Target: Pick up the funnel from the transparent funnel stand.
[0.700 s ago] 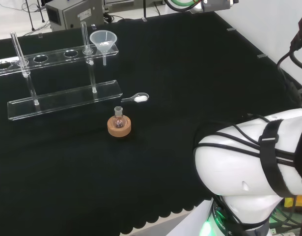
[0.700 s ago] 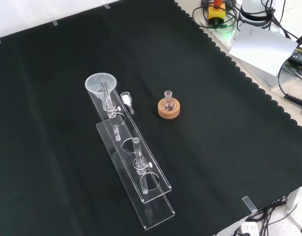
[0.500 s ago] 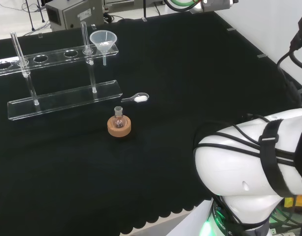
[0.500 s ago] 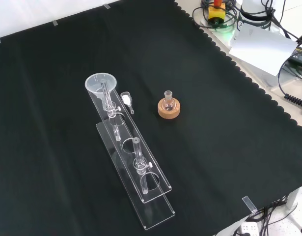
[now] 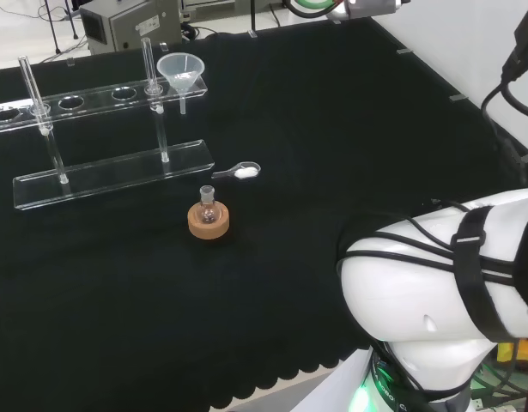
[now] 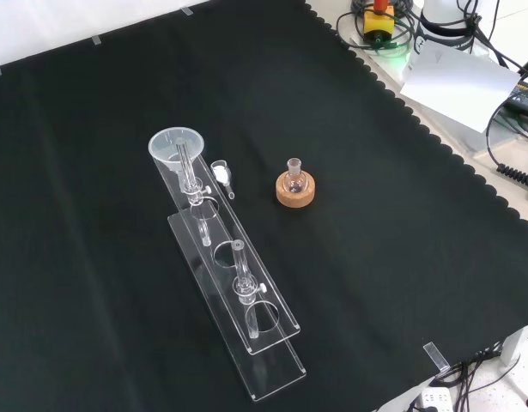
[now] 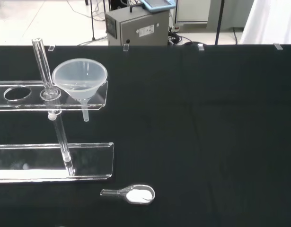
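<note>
A lab is showing here: a clear funnel stand (image 6: 233,283), a small flask (image 6: 294,178) and cabled equipment (image 5: 130,23) are sitting around a black-clothed counter (image 6: 401,223).

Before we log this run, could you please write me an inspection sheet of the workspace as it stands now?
Surface: black cloth covers the bench and lies flat.
Job's things: funnel sits in the end hole of the transparent funnel stand, its stem hanging below the upper shelf.
Clutter: small flask on a cork ring; a spoon holding white powder lies between the stand and the flask.
Hand: nothing seen; the white arm link is in the head view's lower right.
Cables: black cables run over the arm link; more lie off the cloth's edge in the front view.
Surroundings: a grey box stands beyond the cloth.
</note>
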`<state>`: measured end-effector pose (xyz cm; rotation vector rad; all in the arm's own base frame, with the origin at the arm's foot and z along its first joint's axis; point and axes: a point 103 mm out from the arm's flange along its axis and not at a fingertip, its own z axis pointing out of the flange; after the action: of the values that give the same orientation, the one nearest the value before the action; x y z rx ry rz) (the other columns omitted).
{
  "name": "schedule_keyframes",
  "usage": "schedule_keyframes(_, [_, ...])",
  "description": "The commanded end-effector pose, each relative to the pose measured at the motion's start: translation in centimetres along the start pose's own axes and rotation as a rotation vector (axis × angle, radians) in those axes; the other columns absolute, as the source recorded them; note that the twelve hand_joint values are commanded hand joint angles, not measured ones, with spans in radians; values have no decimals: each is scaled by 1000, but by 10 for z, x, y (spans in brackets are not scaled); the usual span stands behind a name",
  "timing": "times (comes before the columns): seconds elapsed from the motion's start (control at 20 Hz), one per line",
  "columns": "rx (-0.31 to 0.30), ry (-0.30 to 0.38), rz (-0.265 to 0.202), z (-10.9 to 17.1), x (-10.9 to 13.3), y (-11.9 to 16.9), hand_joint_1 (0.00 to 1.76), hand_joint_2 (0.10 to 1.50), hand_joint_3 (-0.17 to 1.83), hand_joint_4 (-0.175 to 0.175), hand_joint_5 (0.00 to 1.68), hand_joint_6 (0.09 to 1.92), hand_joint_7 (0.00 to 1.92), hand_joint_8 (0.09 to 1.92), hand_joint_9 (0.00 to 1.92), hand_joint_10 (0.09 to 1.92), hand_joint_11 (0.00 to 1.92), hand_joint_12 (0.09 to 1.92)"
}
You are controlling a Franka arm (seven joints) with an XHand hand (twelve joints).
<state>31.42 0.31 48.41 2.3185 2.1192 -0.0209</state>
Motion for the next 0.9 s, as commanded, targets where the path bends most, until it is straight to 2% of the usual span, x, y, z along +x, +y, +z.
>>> schedule_keyframes(0.05, [16, -6, 27, 17, 2, 21, 0, 1251, 333, -9, 254, 87, 85, 421, 249, 551, 126, 1326])
schedule_keyframes(0.4, [63, -10, 22, 41, 0, 64, 0, 1250, 332, -9, 261, 87, 87, 430, 251, 559, 125, 1326])
schedule_keyframes(0.9, [102, 20, -60, 77, 9, 171, 0, 1224, 316, -11, 265, 87, 84, 441, 249, 569, 119, 1330])
